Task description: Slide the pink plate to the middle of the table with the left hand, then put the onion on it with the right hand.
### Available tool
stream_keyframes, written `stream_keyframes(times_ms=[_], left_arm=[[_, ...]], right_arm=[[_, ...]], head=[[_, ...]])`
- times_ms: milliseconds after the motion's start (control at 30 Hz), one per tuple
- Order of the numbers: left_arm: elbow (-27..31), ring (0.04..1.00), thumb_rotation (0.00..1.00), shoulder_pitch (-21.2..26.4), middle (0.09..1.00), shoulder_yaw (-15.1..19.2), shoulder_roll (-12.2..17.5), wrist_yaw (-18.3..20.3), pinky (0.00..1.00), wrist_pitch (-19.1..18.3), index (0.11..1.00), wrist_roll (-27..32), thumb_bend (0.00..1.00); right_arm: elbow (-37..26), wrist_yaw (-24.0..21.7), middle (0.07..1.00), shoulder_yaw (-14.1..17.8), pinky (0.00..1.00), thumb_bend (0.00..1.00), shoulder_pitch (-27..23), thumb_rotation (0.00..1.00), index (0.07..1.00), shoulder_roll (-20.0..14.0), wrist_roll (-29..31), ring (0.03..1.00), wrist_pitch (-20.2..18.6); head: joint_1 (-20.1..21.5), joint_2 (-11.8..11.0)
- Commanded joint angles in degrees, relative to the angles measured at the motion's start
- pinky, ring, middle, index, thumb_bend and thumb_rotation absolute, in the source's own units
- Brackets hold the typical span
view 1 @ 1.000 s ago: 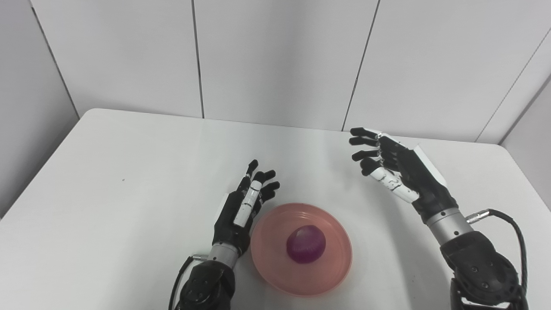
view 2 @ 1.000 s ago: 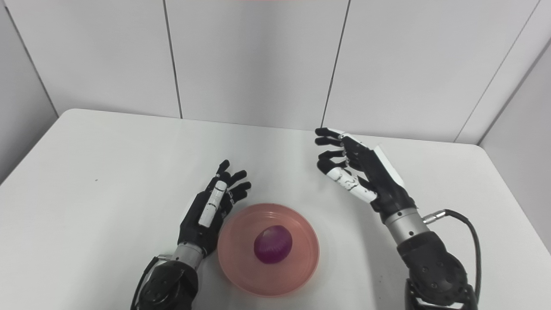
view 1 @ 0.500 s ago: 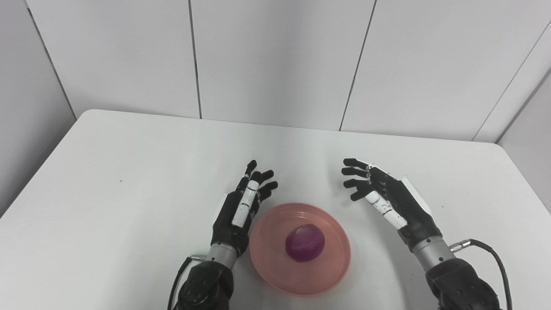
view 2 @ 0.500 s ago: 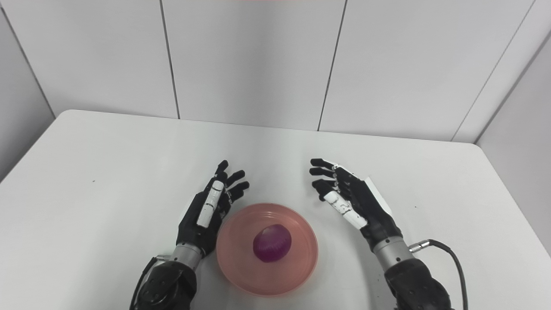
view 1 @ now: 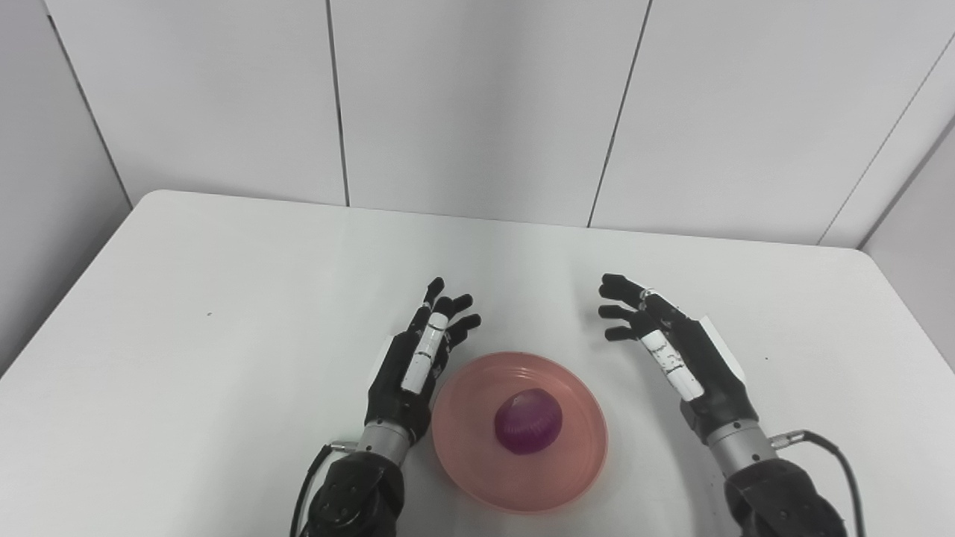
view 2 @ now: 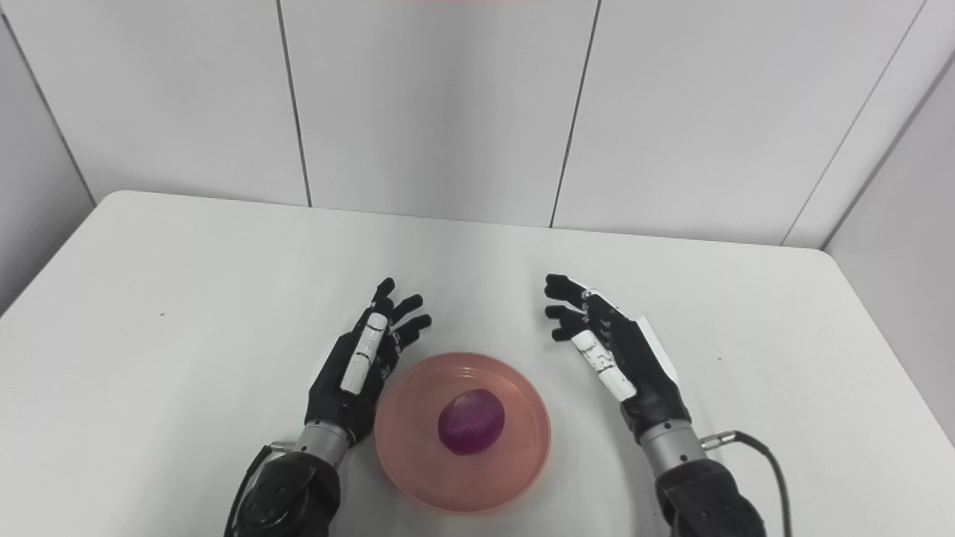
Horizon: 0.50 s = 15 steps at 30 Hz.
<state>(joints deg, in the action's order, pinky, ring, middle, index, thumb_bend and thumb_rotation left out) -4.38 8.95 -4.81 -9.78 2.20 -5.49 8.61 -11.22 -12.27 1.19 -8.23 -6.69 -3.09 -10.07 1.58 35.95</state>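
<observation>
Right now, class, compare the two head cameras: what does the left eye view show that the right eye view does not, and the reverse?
Only the left eye view shows a wider strip of side wall at its left edge. Only the right eye view shows more wall at its right edge. Both show the onion lying in the pink plate on the white table, with the left hand and right hand open on either side, holding nothing.

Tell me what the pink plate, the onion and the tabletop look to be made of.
Pink plate: probably plastic, faintly translucent, smooth with a soft sheen on the rim. Onion: a purple bulb with fine ribs; whether it is real or a replica cannot be told. Table: white, smooth, matt, likely laminate or painted board.
</observation>
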Motion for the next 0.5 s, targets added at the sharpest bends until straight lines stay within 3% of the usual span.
stream_keyframes(times_ms=[0, 167, 467], left_arm=[[0.14, 0.815, 0.78, 1.42, 0.876, 0.14, -0.48, -0.30, 0.91, -0.05, 0.974, -0.50, 0.64], [0.28, 0.809, 0.78, 1.44, 0.877, 0.32, -0.30, -0.28, 0.90, -0.18, 0.970, -0.45, 0.65], [1.30, 0.817, 0.77, 1.23, 0.882, 0.78, -0.15, -0.01, 0.89, -1.35, 0.969, 0.10, 0.65]], right_arm=[[1.65, 2.34, 0.848, 1.30, 0.76, 0.79, -0.37, 0.89, 0.849, 0.91, 1.91, 0.816, 5.58], [9.78, 5.25, 0.854, 3.05, 0.80, 0.82, -0.25, 0.90, 0.866, 3.55, 4.62, 0.820, 11.66], [19.17, 7.81, 0.870, 3.48, 0.83, 0.88, -0.47, 0.91, 0.857, 7.68, 8.15, 0.859, 17.73]], head=[[0.03, -0.09], [-0.04, -0.23], [0.10, -0.15]])
